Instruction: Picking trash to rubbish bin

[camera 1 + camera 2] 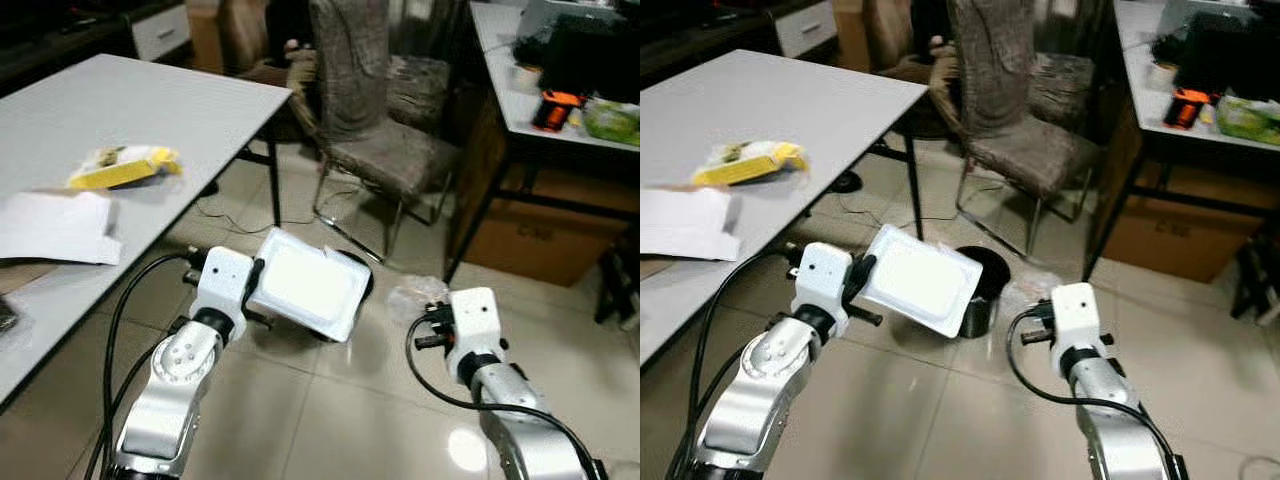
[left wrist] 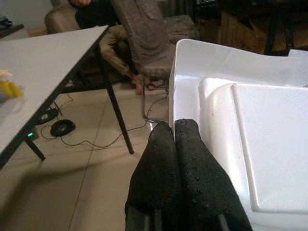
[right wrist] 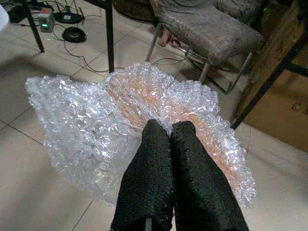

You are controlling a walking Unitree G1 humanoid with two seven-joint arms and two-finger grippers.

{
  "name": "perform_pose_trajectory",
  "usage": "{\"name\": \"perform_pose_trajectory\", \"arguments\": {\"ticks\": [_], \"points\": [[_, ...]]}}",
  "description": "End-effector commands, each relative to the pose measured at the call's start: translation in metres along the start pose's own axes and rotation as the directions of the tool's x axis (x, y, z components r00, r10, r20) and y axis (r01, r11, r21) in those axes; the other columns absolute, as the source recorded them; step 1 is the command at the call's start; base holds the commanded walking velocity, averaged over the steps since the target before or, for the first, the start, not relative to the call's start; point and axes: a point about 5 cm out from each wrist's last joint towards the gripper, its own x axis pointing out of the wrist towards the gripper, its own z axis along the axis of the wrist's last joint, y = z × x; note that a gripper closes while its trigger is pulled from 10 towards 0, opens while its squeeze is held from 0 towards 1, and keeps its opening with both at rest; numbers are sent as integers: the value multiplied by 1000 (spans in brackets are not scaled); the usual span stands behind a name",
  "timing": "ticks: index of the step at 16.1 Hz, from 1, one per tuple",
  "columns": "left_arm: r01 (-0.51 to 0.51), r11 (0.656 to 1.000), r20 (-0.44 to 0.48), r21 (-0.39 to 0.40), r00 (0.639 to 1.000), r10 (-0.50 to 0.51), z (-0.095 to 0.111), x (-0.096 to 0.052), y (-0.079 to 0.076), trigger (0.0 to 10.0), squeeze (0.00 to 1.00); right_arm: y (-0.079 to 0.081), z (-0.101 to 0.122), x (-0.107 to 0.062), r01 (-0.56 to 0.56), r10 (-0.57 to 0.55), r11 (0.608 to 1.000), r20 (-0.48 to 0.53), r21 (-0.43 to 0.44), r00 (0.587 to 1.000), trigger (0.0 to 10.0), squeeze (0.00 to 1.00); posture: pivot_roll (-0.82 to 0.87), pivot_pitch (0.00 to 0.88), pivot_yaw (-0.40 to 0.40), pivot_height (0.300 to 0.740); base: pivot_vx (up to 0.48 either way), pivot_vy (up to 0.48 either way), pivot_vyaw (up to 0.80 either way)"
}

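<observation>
Left pincer (image 2: 174, 126) holds white tray (image 1: 305, 283) over black bin (image 1: 981, 281) beside table (image 1: 150, 100).

Both arms raised; left end effector (image 2: 174, 139), right end effector (image 3: 171, 139) clamped.

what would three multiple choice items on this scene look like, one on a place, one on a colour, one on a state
1. Where is the black bin?
A. on the white table
B. on the floor behind the tray
C. on the chair

2. What colour is the tray in the left pincer?
A. white
B. green
C. red

3. What state is the right pincer in?
A. open, holding nothing
B. shut on bubble wrap
C. shut on the tray

Answers:
1 B: the black bin stands on the tiled floor, partly hidden by the tray.
2 A: the tray in the left pincer is plain white.
3 B: the right pincer pinches the bubble wrap.
</observation>
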Motion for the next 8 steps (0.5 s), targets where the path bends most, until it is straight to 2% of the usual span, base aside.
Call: {"name": "perform_pose_trajectory", "arguments": {"ticks": [1, 2, 8], "points": [[2, 1000, -7, 1, 1000, -2, -3, 0, 1, 10000, 0, 0, -2, -1, 6, -6, 1000, -11, -2, 1000, 10000, 0, -68, 0, -22, 740, 368, 0, -731], [1, 1000, -9, -3, 1000, -1, -4, 1, 0, 10000, 0, -2, -1, -1, 9, -9, 1000, -13, -10, 1000, 10000, 0, -67, 0, -27, 740, 371, 0, -731], [-33, 999, -21, -18, 999, 32, -9, -2, 4, 10000, 0, 1, 0, 3, -30, 29, 998, -21, -46, 999, 10000, 0, -55, 0, -55, 740, 375, 0, 0]]}}
